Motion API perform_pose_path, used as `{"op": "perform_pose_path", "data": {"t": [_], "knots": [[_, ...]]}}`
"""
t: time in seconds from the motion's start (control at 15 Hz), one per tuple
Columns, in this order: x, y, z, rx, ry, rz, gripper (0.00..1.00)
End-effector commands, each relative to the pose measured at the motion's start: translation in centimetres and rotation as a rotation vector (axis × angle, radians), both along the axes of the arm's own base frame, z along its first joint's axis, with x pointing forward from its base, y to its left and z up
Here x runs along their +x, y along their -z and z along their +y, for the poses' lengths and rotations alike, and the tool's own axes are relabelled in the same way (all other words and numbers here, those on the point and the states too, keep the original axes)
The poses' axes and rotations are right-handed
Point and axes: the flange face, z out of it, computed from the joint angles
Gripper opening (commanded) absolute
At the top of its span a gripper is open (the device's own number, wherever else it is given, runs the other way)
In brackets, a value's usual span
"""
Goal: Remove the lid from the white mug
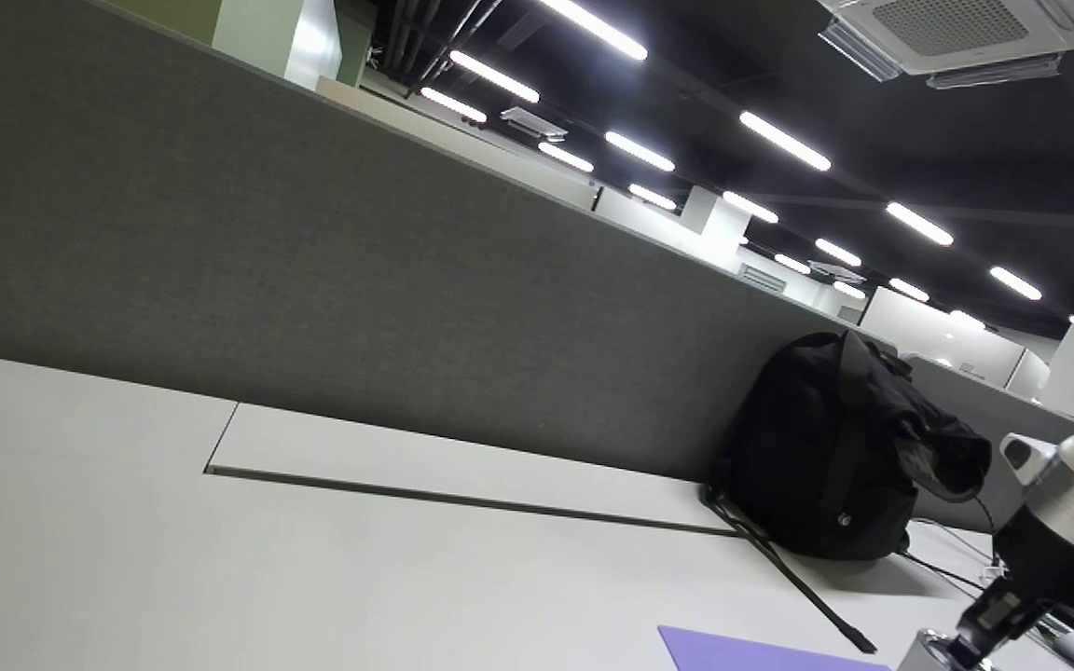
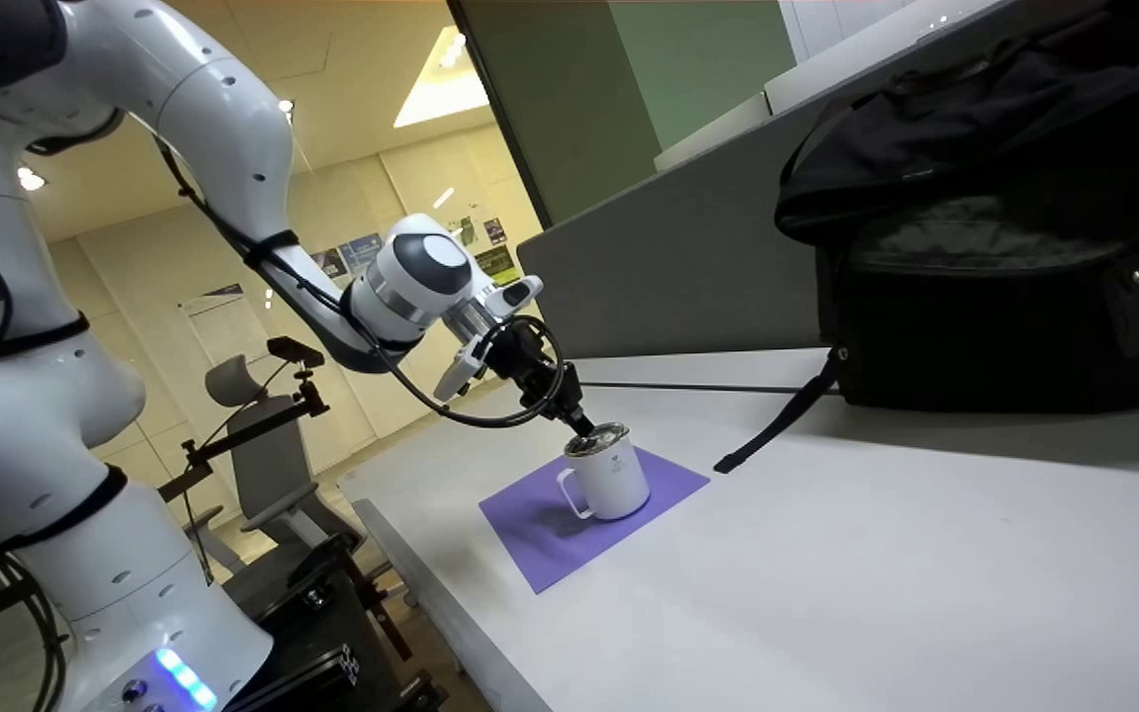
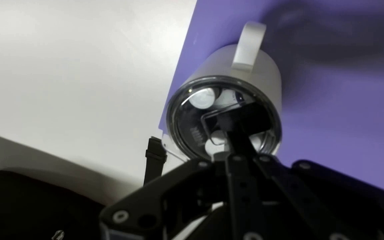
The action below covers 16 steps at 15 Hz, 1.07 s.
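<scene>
Gripper point(image 2: 581, 427) at the lid point(image 3: 188, 131) on the white mug point(image 2: 619, 485).
My fingers point(image 3: 240, 143) stand closed together; whether they pinch part of it, I cannot tell.

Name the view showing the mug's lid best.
The wrist view: it looks down on the lid, though the jaws hide part. In an exterior view the lid is small and slanted; in an exterior view the lid peeks in at bottom right.
</scene>
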Motion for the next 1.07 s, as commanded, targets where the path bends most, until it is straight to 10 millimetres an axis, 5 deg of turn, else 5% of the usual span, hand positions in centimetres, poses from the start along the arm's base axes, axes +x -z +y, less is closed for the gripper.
{"op": "perform_pose_path", "data": {"t": [0.0,0.47,1.0], "knots": [[0.4,0.0,0.3,0.004,0.018,-0.008,0.00],[0.1,0.8,0.2,-0.004,0.021,0.013,0.00],[0.0,0.6,-2.2,-0.052,0.027,-0.004,0.00]]}}
